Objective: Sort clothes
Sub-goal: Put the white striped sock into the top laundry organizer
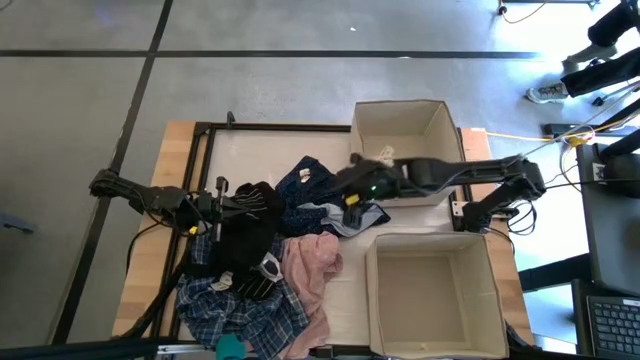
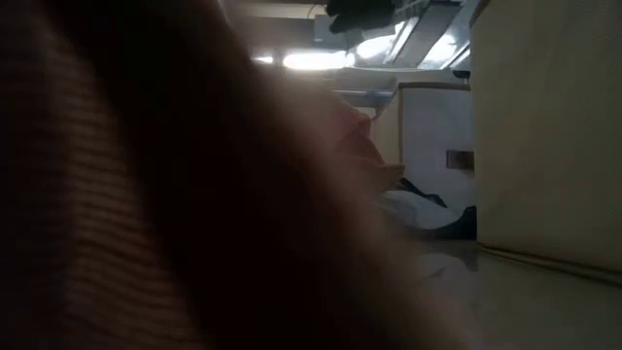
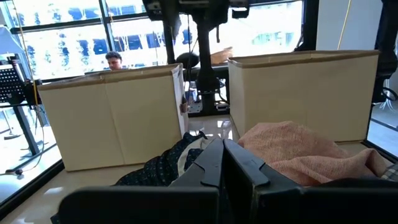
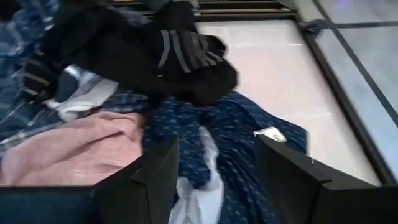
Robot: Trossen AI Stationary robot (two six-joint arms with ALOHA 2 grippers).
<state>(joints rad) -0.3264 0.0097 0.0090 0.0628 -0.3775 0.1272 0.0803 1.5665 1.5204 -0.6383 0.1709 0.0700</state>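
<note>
The clothes lie in a heap on the table. A black garment (image 1: 250, 222) lies at the left, a navy patterned one (image 1: 308, 188) in the middle, and a grey-blue piece (image 1: 352, 214) beside it. A large pink one (image 1: 312, 265), a blue-white plaid one (image 1: 245, 310) and a small teal piece (image 1: 230, 347) lie near the front edge. My left gripper (image 1: 218, 205) is shut at the black garment's left edge. My right gripper (image 4: 214, 165) is open high above the navy garment (image 4: 233, 124), one finger on either side of a whitish fold (image 4: 202, 180). My left gripper's shut fingers (image 3: 224, 165) lie level at the black garment's left edge. The left wrist view shows no cloth between them. I cannot tell whether they touch it.
A beige box (image 1: 400, 140) stands at the far right of the table and a second one (image 1: 435, 290) at the near right. Both show in the left wrist view (image 3: 112, 118) (image 3: 305, 93). Cloth close to the lens fills most of the low view (image 2: 146, 194). A person (image 3: 113, 60) shows beyond the table.
</note>
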